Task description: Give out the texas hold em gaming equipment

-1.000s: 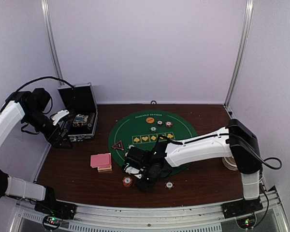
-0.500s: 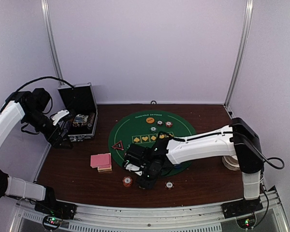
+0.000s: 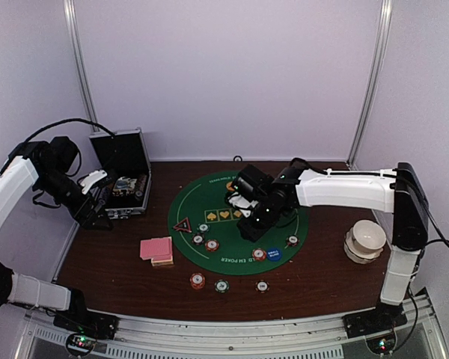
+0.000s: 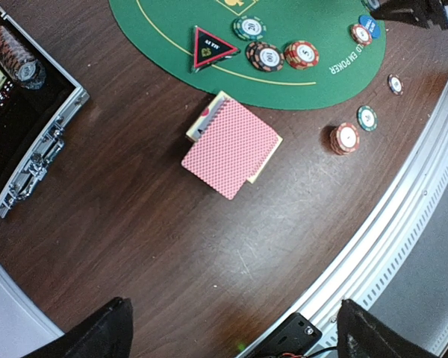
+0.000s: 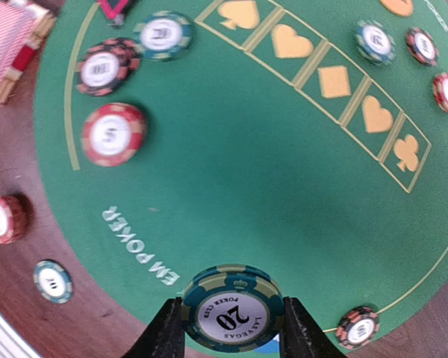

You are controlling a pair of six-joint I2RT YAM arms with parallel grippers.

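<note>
Your right arm has swung from the mat's near-left edge to above its middle. Pale walls enclose a dark wooden counter point(image 3: 120, 277) carrying one round green mat point(image 3: 191, 198) and one open black case point(image 3: 127, 176). You have one pile of pink-backed cards point(image 3: 156, 247), one black-red triangle point(image 3: 182, 224), one blue disc point(image 3: 274, 254) and one orange disc point(image 5: 399, 6). Three chips point(image 3: 211, 244) sit beside the triangle, and three further chips point(image 3: 221, 285) lie on bare wood near the front edge. Your right jaws are part-closed, gripping a teal chip point(image 5: 231, 307) marked 20 over the mat. Your left jaws stand wide open, empty, beside the case.
</note>
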